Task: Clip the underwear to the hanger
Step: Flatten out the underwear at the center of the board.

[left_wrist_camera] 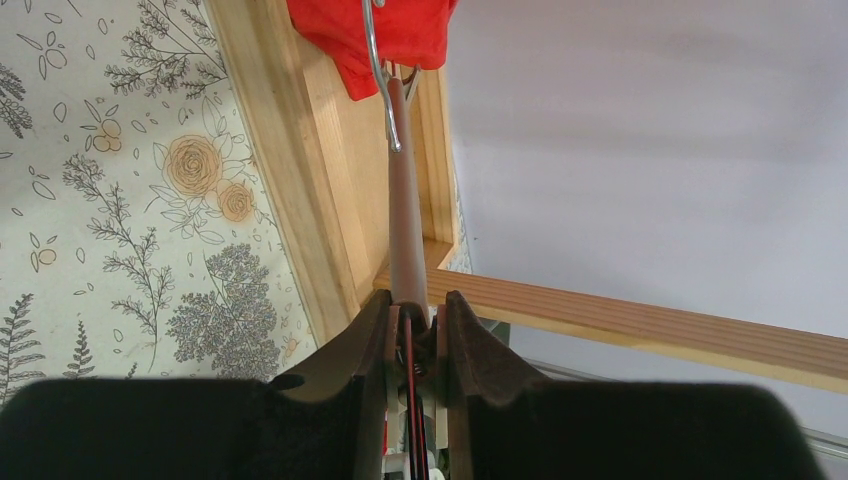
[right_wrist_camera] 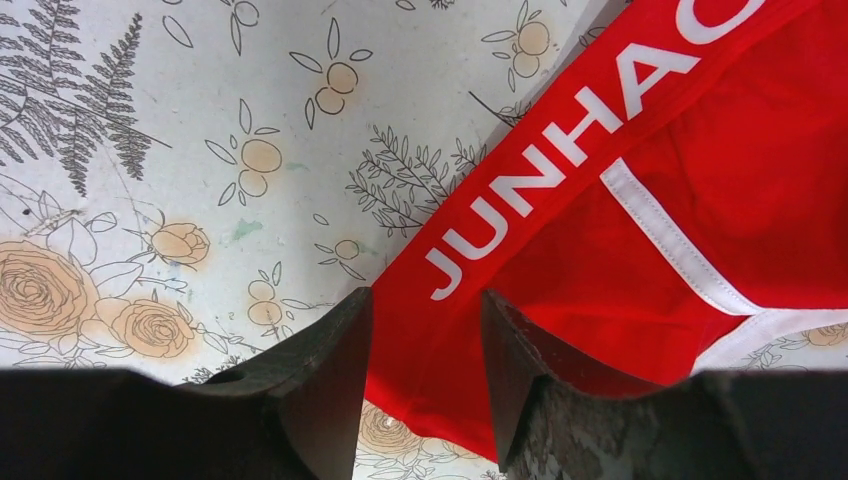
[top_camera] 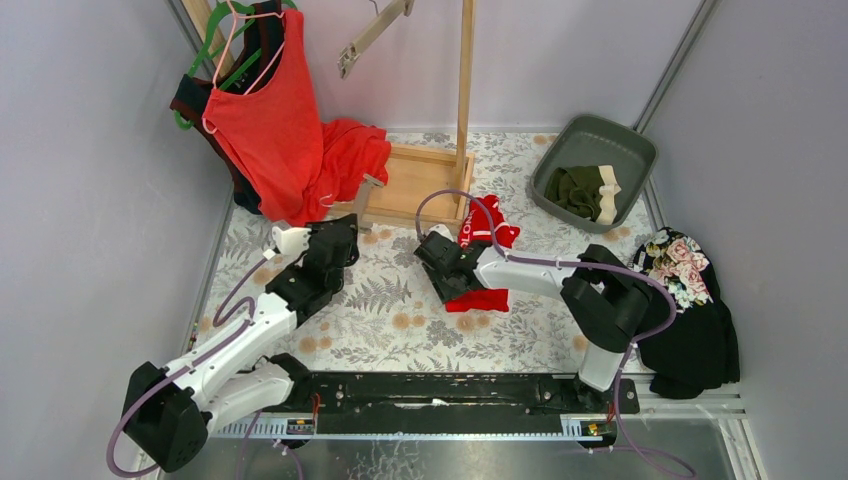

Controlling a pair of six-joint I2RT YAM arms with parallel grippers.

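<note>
The red briefs (top_camera: 490,236) lie on the floral table; their "JUNHAOLONG" waistband (right_wrist_camera: 560,160) fills the right wrist view. My right gripper (top_camera: 440,262) (right_wrist_camera: 425,300) is open low over them, with the waistband's corner between its jaws. The olive green briefs (top_camera: 583,190) with a cream waistband lie in a grey bin (top_camera: 640,150). My left gripper (top_camera: 348,232) (left_wrist_camera: 417,305) is shut on a taupe clip hanger (top_camera: 366,195) (left_wrist_camera: 405,220), whose metal hook (left_wrist_camera: 375,60) points at the wooden rack base.
A wooden rack base (top_camera: 420,185) and post (top_camera: 465,90) stand at the back. A second hanger (top_camera: 375,35) hangs above. A red tank top (top_camera: 270,120) hangs at the left. Black floral cloth (top_camera: 690,300) lies at the right.
</note>
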